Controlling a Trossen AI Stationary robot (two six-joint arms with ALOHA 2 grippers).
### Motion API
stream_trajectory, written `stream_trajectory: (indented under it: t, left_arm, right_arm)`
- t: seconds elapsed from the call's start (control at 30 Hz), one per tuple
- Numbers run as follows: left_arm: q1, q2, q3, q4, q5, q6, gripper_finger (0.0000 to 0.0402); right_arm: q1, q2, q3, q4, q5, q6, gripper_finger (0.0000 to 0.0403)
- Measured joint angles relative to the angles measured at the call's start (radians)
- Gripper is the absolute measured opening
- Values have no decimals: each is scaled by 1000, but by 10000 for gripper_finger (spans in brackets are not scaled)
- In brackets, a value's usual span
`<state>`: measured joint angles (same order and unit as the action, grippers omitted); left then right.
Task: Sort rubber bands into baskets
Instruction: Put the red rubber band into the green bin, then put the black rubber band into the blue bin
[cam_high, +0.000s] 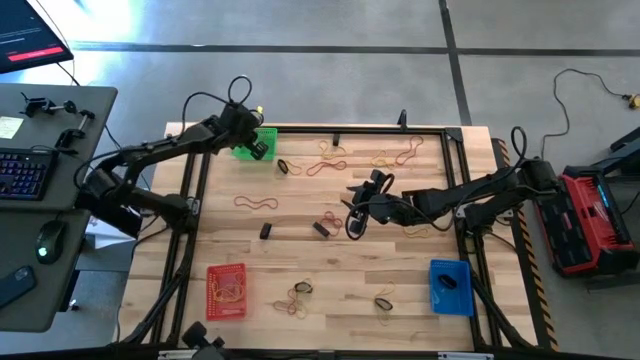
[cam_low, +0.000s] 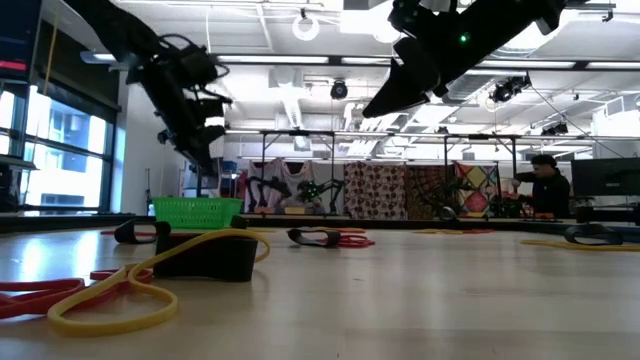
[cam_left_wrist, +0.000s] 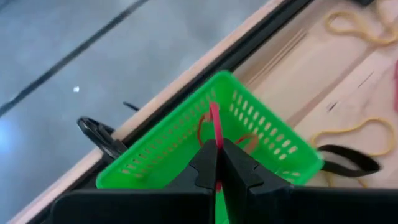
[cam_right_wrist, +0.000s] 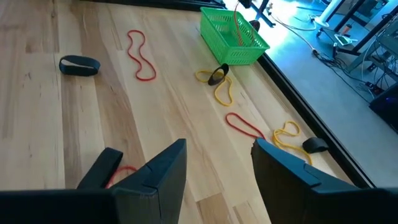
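Over the green plastic mesh basket (cam_left_wrist: 217, 143), our left gripper (cam_left_wrist: 219, 163), clamped on a thin red rubber band (cam_left_wrist: 216, 127), must next release it, while our right gripper (cam_right_wrist: 217, 163) waits with jaws apart.

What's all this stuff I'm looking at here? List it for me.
Table: one, pale wood, black-framed.
Baskets: three; green basket at the far left corner, red basket near left, blue basket near right.
Rubber bands: many, red, orange, yellowish and black, scattered over the table; some lie in the baskets.
Red band: one, pinched above the green basket.
Left gripper: shut on the red band, over the green basket.
Right gripper: open, above mid-table.
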<state>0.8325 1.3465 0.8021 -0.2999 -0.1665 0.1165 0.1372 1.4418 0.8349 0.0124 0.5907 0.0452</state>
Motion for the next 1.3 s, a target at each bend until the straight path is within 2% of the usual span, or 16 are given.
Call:
stream_trajectory:
  t: [0.23, 0.6, 0.8, 0.97, 1.13, 1.3]
  left_arm:
    - [28, 64, 0, 8, -3, -13, 3]
    - [33, 63, 0, -6, -9, -13, 49]
    - [54, 63, 0, -27, -21, -9, 24]
    - [66, 63, 0, -49, 26, 24, 3]
    - [28, 30, -10, -50, 32, 34, 1]
    - [-42, -59, -76, 61, 34, 16, 0]
  right_arm:
    - [0, 0, 0, -5, 0, 0, 171]
    - [0, 0, 0, -4, 0, 0, 171]
    - [0, 0, 0, -5, 0, 0, 171]
    - [0, 0, 0, -15, -6, 22, 171]
    - [0, 0, 0, -49, -26, 55, 162]
    - [0, 0, 0, -60, -26, 71, 129]
